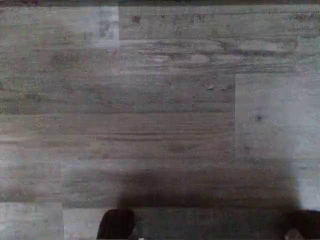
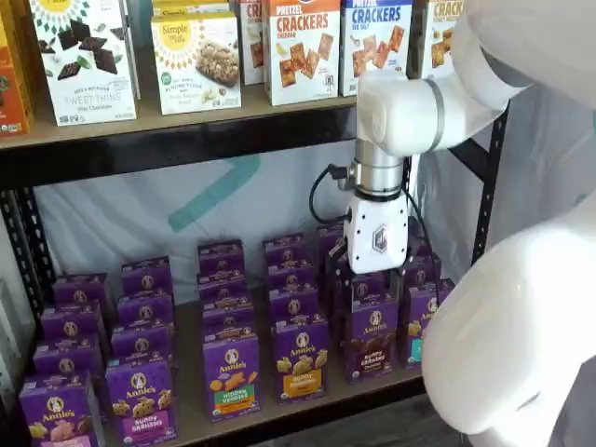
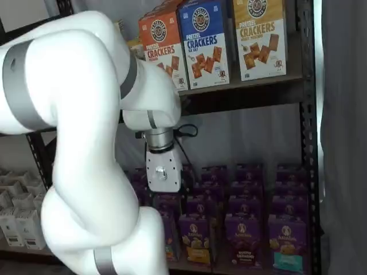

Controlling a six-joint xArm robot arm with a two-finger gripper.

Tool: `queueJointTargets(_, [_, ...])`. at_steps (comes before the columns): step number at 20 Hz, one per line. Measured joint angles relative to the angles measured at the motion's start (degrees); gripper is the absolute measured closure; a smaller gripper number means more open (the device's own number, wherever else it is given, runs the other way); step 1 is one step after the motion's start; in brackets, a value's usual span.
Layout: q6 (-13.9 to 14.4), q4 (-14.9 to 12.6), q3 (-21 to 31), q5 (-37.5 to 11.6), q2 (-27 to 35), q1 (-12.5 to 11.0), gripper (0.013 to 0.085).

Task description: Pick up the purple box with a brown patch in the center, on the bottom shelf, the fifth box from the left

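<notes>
The purple box [image 2: 372,339] stands upright at the front of the bottom shelf [image 2: 191,414], with a white round logo and a dark brown patch at its centre. It also shows in a shelf view [image 3: 243,232]. My gripper [image 2: 372,275] hangs with its white body in front of the shelf, over the floor. In a shelf view [image 3: 166,195] its lower end is lost against the cartons. The fingers do not show plainly there, so I cannot tell from that view whether they are open. The wrist view shows grey wood planks, with the dark tips of my gripper fingers at its bottom edge.
A purple carton with a yellow band [image 2: 300,361] stands left of the purple box, one with a teal patch [image 2: 416,343] to its right. Cracker boxes [image 2: 300,47] fill the upper board. A black frame post [image 2: 488,186] stands at the right.
</notes>
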Motion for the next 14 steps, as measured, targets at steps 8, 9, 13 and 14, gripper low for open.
queueJointTargets(8, [-1.6, 1.5, 0.0, -8.7, 8.3, -0.1, 0.0130])
queueJointTargets(9, [-2.3, 2.2, -0.1, -9.9, 9.4, -0.3, 0.0130])
queueJointTargets(13, [-4.6, 3.5, -0.3, -17.1, 14.9, -1.1, 0.0130])
queueJointTargets(14, [-5.2, 3.8, -0.6, -18.5, 16.1, -1.3, 0.0130])
